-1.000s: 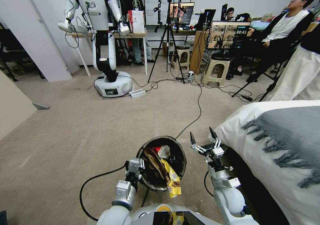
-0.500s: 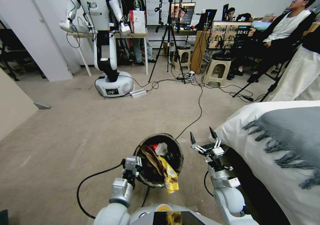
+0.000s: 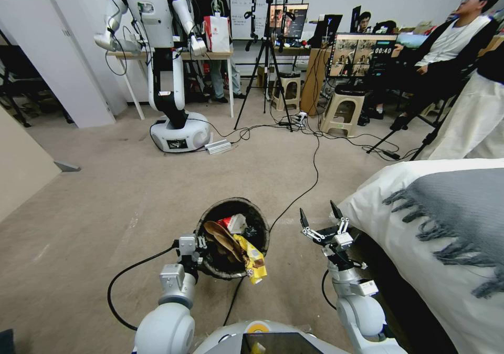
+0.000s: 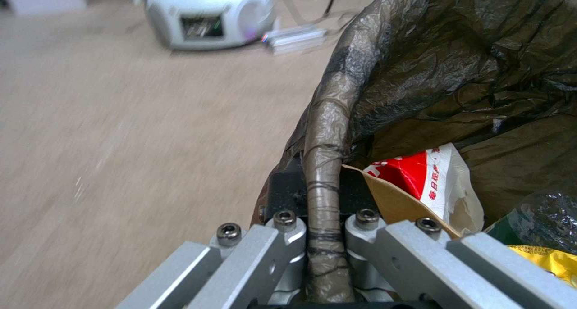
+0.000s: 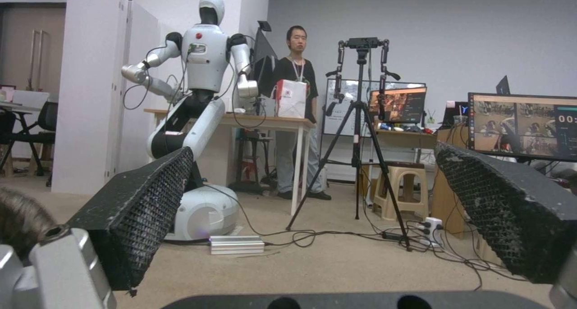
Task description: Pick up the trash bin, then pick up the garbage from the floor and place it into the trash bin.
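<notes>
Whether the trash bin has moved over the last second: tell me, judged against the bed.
Yes. The trash bin, gripped at its rim by the left hand, has shifted to the robot's left, away from the bed.

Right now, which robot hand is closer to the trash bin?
Left. The left gripper is shut on the rim of the trash bin. The right gripper is open, off beside it, not touching.

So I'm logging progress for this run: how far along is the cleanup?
Mostly done, it seems. The left hand is clamped on the rim of the trash bin, which holds a red-and-white wrapper, brown paper and a yellow wrapper hanging over its edge. The right hand is open and holds nothing, beside the bed. No litter shows on the visible carpet, so little or nothing seems left.
</notes>
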